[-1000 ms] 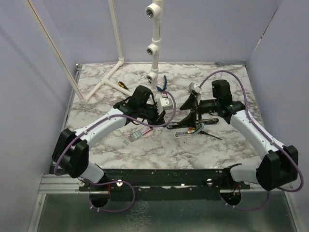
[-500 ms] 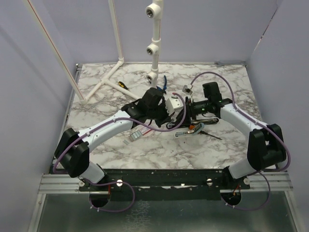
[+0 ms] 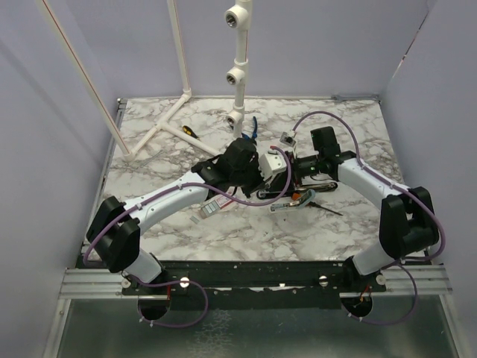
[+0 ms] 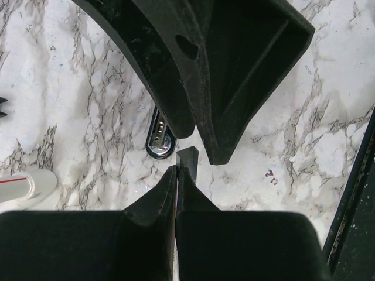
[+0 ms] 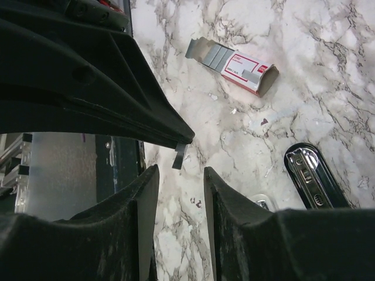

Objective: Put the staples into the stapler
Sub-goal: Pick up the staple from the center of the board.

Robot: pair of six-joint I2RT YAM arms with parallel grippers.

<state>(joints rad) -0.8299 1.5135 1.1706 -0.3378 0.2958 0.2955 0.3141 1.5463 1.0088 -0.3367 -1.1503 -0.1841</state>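
My left gripper (image 4: 177,171) is pinched shut on a short staple strip (image 5: 179,157), which sticks out of its tips just ahead of my right gripper (image 5: 180,175) — that one stands narrowly apart, nothing between its fingers. Farther ahead of it the red-marked staple box (image 5: 249,65) lies open on the marble table (image 5: 328,88), and the stapler (image 5: 310,175) lies down beside my right fingers — apart from both hands.

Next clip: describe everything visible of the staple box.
The staple box is a small flat white carton with a red-framed label, cardboard by its look. It lies flat on the marble table. One end flap is folded open, with grey staple strips side by side on it; another short grey piece rests on the label. Besides those, only the table touches it.
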